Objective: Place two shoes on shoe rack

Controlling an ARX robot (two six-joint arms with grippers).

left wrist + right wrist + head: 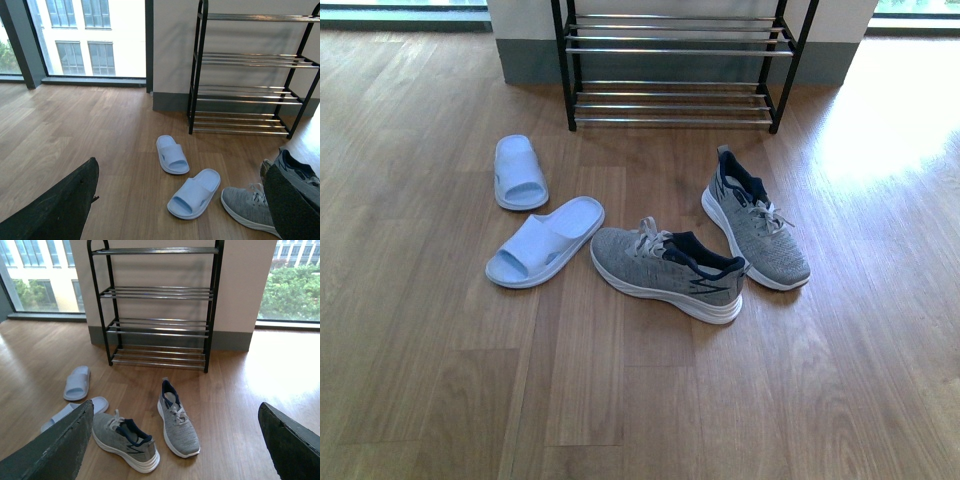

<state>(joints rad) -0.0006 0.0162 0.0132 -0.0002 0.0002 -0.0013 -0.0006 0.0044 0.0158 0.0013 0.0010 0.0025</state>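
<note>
Room: we face a wood plank floor running to a pale wall, with windows on both sides.
Rack: the rack stands against that wall, and all the tiers we see are bare.
Shoes: all four lie on the floor in front of the rack, none on it yet.
Near sneaker: the near sneaker lies crosswise, with its heel just beside the far sneaker. We cannot tell whether they touch.
Slides: the two slides lie apart from the sneakers, on our left.
Risk, pickup: lifting one sneaker could drag or tip the other, since they sit so close. We also judge that loose laces could snag.
Risk, grip: the knit upper looks soft, so a pinch on it may fold and slip. The collar or sole edge seems safer.
Risk, placing: the tiers are thin rods with gaps, so a shoe set down tilted could rock, slide off or catch a toe between rods.
Left gripper: the left gripper has its jaws wide apart. It holds nothing and hangs above the floor.
Right gripper: the right gripper is likewise spread wide and empty, clear of every shoe.
</note>
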